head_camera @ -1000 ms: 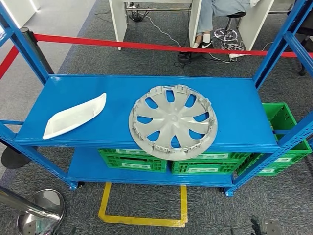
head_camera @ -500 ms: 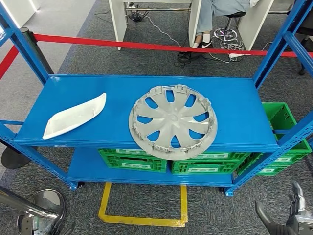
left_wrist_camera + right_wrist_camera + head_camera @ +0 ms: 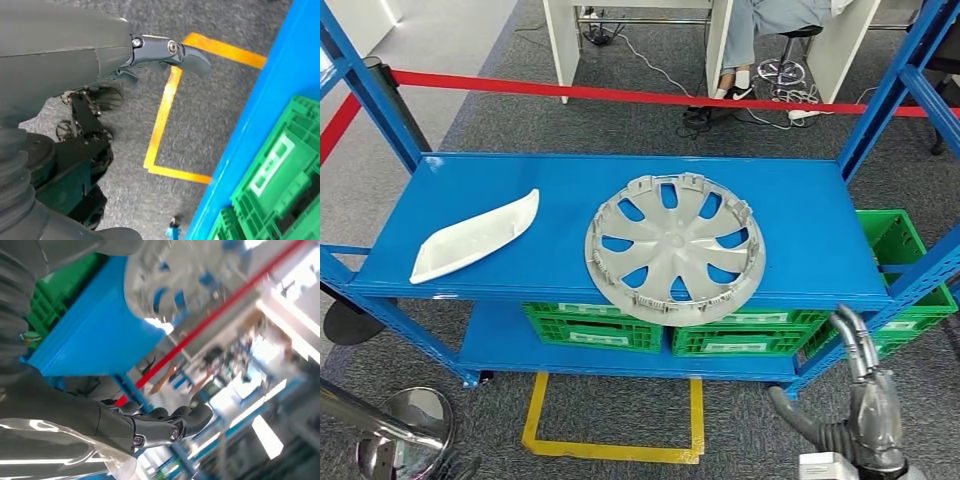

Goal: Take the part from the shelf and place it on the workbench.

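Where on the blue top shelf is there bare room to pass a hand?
The top shelf is bare right of the hubcap, and along the back edge. There is a narrower gap between the white trim piece and the hubcap. The front middle is crowded: the hubcap overhangs the edge.

above shelf point(image 3: 803, 215): open | flanks: blue uprights point(image 3: 882, 95) | behind: red rope point(image 3: 622, 95)

Right hand point(image 3: 867, 400) raised, fingers point(image 3: 848, 330) apart, empty; left hand point(image 3: 113, 55) low.

No legible text on the crate labels point(image 3: 590, 338)
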You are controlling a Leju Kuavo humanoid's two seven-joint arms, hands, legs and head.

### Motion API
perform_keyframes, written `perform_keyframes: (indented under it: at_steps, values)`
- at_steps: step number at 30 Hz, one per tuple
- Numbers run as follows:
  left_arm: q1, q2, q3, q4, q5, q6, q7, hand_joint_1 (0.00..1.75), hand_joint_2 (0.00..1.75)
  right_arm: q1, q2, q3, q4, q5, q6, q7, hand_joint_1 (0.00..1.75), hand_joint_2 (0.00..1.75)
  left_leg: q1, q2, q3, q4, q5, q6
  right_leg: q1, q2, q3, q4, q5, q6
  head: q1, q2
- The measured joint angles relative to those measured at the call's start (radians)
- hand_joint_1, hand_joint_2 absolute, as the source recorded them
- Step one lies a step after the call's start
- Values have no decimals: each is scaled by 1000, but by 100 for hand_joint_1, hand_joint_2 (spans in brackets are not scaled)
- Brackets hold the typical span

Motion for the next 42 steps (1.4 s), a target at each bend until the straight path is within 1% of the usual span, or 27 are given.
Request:
perform_keyframes:
  at_steps: [5,9,12,15,21,25,28,35,37,42]
  values:
    - [-46,11,-62,43,35,-20,30,0,175,-62,-154,174,20,126,-1,171,0,175,-1,0,-1,0,2,1,-2,0,7,0,2,2,0,0]
    - [-75,18,-119,102,31,-5,34,0,175,-106,-225,268,37,175,1,251,0,175,-2,0,-1,0,2,2,-2,0,7,0,2,2,0,0]
    - [-94,24,-165,155,18,16,46,0,175,-137,-263,320,48,216,17,324,0,175,-2,0,-1,0,1,2,-3,1,7,0,2,2,0,0]
    - [-106,27,-209,208,16,21,54,0,175,-167,-284,361,64,244,49,373,0,175,-2,0,-1,0,1,2,-3,1,6,0,2,2,0,0]
    - [-117,30,-254,263,14,21,61,0,175,-200,-296,399,89,262,71,395,0,175,-2,0,-2,0,2,2,-3,1,6,0,2,3,0,0]
    - [-126,37,-285,279,13,2,61,0,0,-225,-297,412,105,303,110,407,0,175,-2,0,-2,0,2,3,-3,1,6,0,2,3,0,0]
    - [-131,42,-304,281,21,-17,59,0,0,-253,-288,415,122,334,161,411,0,175,-2,0,-2,0,2,3,-3,1,7,0,2,3,0,0]
    - [-143,52,-346,283,19,-27,62,0,0,-307,-238,402,161,390,259,396,0,175,-2,0,-2,0,2,3,-3,1,7,0,2,3,0,0]
    - [-145,54,-360,283,14,-25,68,0,0,-321,-213,394,176,408,293,380,0,175,-2,0,-2,0,2,3,-3,1,7,0,2,3,0,0]
    - [-152,63,-401,282,-4,-17,85,0,0,-372,-130,361,221,438,383,341,0,175,-2,0,-2,0,2,3,-3,1,7,0,2,3,0,0]
